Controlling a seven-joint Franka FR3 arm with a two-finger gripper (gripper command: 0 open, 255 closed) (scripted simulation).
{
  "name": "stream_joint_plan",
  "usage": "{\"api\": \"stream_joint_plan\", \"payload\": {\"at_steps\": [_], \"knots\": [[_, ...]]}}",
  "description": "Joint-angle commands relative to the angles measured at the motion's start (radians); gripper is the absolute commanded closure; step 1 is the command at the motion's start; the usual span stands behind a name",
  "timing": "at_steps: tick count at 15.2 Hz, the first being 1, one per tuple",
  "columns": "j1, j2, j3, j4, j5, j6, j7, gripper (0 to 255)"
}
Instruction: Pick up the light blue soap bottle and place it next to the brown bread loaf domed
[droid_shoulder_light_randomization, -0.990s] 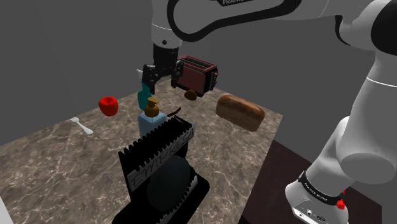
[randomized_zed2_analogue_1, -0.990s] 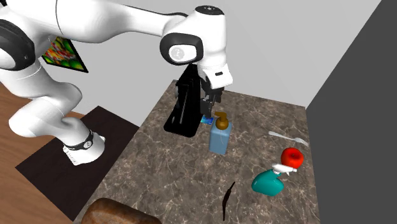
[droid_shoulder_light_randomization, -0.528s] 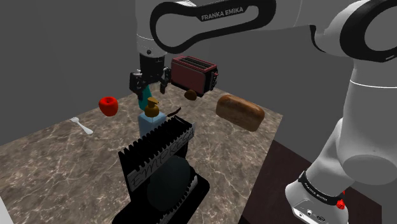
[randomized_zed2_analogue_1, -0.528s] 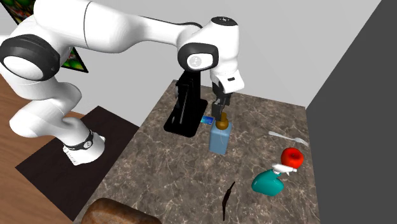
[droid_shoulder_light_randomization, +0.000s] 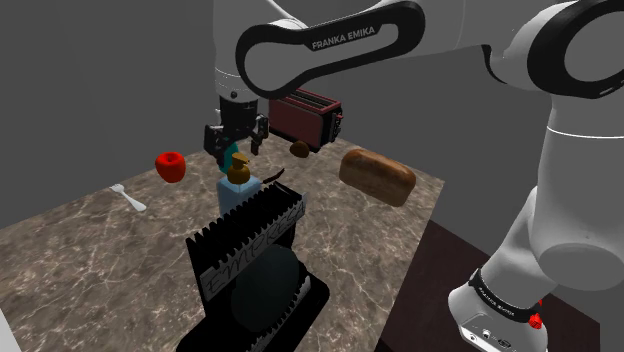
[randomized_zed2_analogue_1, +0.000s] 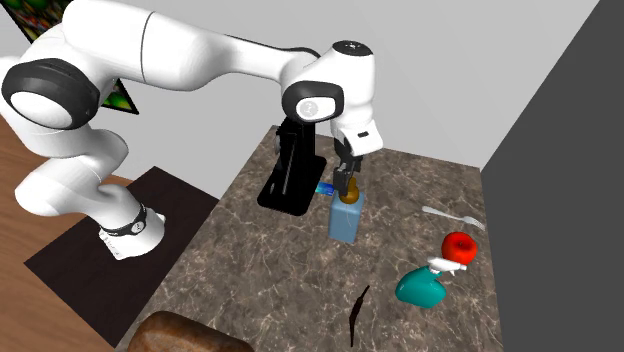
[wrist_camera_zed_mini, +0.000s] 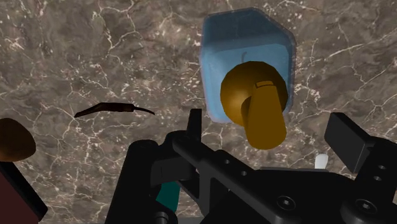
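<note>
Claw (wrist_camera_zed_mini: 269, 127): all black, pointing down, its fingers (wrist_camera_zed_mini: 194, 127) standing apart and clasping nothing. It hangs directly over the light blue, square-bodied soap bottle (wrist_camera_zed_mini: 245, 51). The bottle's brown pump head (wrist_camera_zed_mini: 253, 105) lies between the two fingers with a gap on either side; no contact seen. In the shoulder view the claw (droid_shoulder_light_randomization: 236, 142) sits just above the pump head (droid_shoulder_light_randomization: 238, 172). In the second exterior view the claw (randomized_zed2_analogue_1: 347, 178) is down at the level of the pump.

Soap bottle (droid_shoulder_light_randomization: 237, 192): upright on the brown marbled surface (droid_shoulder_light_randomization: 90, 250), just beside a black slotted rack (droid_shoulder_light_randomization: 250, 245).

Near items: a thin dark curved strip (wrist_camera_zed_mini: 114, 109) lies flat on the surface close to the bottle. A teal rounded bottle (randomized_zed2_analogue_1: 420, 290) with a white top stands beyond it, just beside a red apple (randomized_zed2_analogue_1: 459, 246). A white utensil (randomized_zed2_analogue_1: 452, 216) lies near the apple.

Farther items: the brown domed bread loaf (droid_shoulder_light_randomization: 376, 175) rests well apart from the soap bottle, towards the shoulder view's right. A dark red toaster (droid_shoulder_light_randomization: 305, 117) stands behind the loaf, with a small brown lump (droid_shoulder_light_randomization: 300, 148) just in front of it.
</note>
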Motion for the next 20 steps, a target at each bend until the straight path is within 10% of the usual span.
{"api": "stream_joint_plan", "payload": {"at_steps": [1, 3, 4, 20], "knots": [[0.000, 0.000, 0.000, 0.000, 0.000, 0.001, 0.000, 0], [0.000, 0.000, 0.000, 0.000, 0.000, 0.001, 0.000, 0], [0.000, 0.000, 0.000, 0.000, 0.000, 0.001, 0.000, 255], [0.002, -0.015, 0.005, 0.073, 0.010, -0.086, -0.010, 255]]}}
